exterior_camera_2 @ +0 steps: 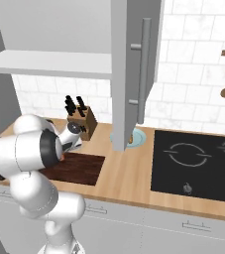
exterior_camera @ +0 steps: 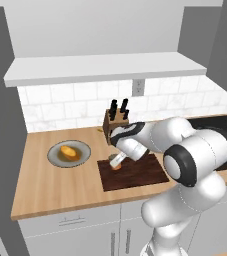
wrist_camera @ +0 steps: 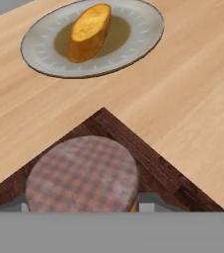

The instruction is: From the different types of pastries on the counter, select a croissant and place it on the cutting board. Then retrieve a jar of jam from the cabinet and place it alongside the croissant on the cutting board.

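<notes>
End effector is clamping the jar of jam over the cutting board; release is pending, croissant placement unconfirmed

Between my fingertips, the jar of jam shows a brown-and-pink checked lid over an orange body. Under it, the cutting board is dark brown with streaked grain. Ahead of my gripper, a golden-yellow bun lies on a grey plate. The counter is pale wood-grain.
</notes>
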